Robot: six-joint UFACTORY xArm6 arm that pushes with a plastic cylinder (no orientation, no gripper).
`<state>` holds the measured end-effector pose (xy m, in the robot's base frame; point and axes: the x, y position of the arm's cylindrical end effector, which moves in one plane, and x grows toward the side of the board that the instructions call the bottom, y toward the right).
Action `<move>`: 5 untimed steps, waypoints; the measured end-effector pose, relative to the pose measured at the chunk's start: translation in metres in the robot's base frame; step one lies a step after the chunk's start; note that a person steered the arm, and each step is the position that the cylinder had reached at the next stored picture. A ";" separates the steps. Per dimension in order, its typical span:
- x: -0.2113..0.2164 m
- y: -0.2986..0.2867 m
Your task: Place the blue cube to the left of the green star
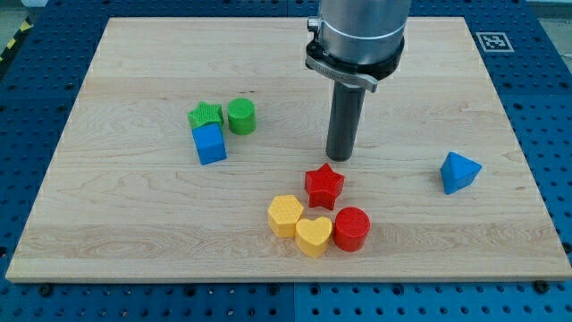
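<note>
The blue cube (210,144) sits left of the board's middle, touching the lower edge of the green star (206,115). A green cylinder (241,116) stands right beside the star on its right. My tip (340,157) rests on the board near the centre, well to the right of the blue cube and just above the red star (323,186).
Below the red star lie a yellow hexagon (286,216), a yellow heart (314,236) and a red cylinder (351,228), close together. A blue triangular block (458,172) sits at the view's right. The wooden board (134,224) lies on a blue perforated table.
</note>
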<state>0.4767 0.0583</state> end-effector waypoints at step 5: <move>0.023 -0.018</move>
<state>0.4998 0.0406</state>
